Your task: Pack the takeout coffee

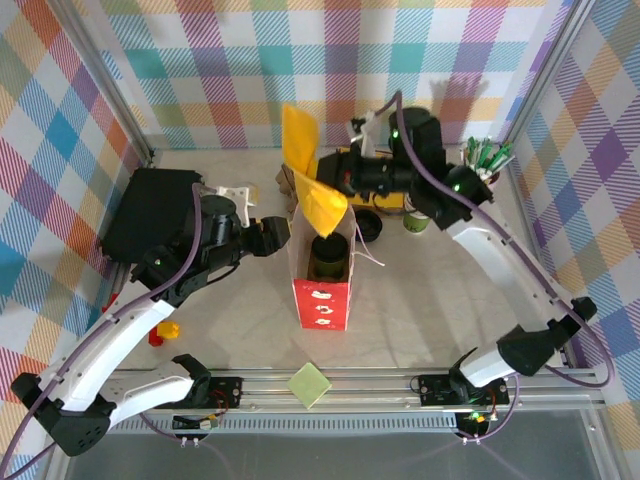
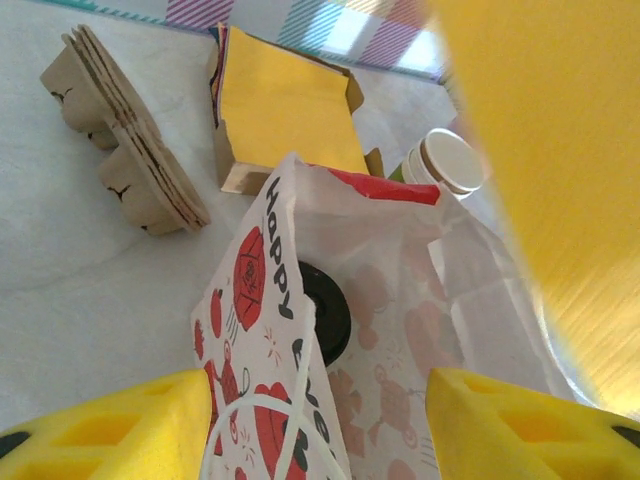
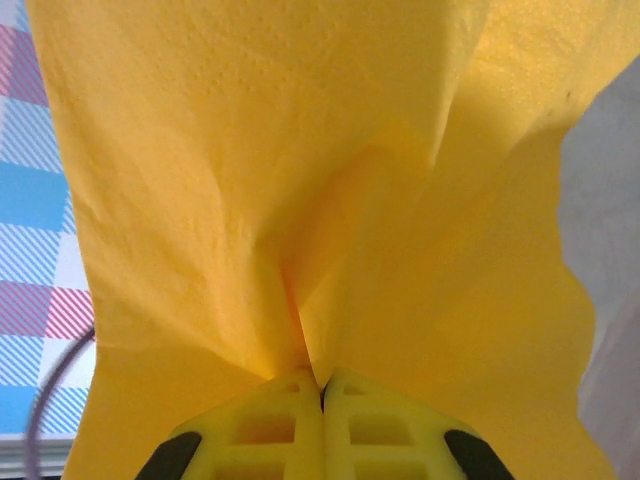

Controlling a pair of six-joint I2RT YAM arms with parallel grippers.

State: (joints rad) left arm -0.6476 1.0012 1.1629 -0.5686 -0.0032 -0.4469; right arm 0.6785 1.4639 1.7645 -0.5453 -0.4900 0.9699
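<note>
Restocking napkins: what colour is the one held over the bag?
Yellow napkin, best in right wrist view.

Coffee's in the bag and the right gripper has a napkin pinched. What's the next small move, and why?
Probably lower the right gripper to feed the yellow napkin into the red paper bag. The napkin hangs over the bag's open mouth, the lidded coffee cup already stands inside, and the open left gripper sits at the bag's left rim.

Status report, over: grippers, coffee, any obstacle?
Left gripper open at red bag. Right gripper shut on yellow napkin, over bag mouth. Coffee inside bag, lid on.
</note>
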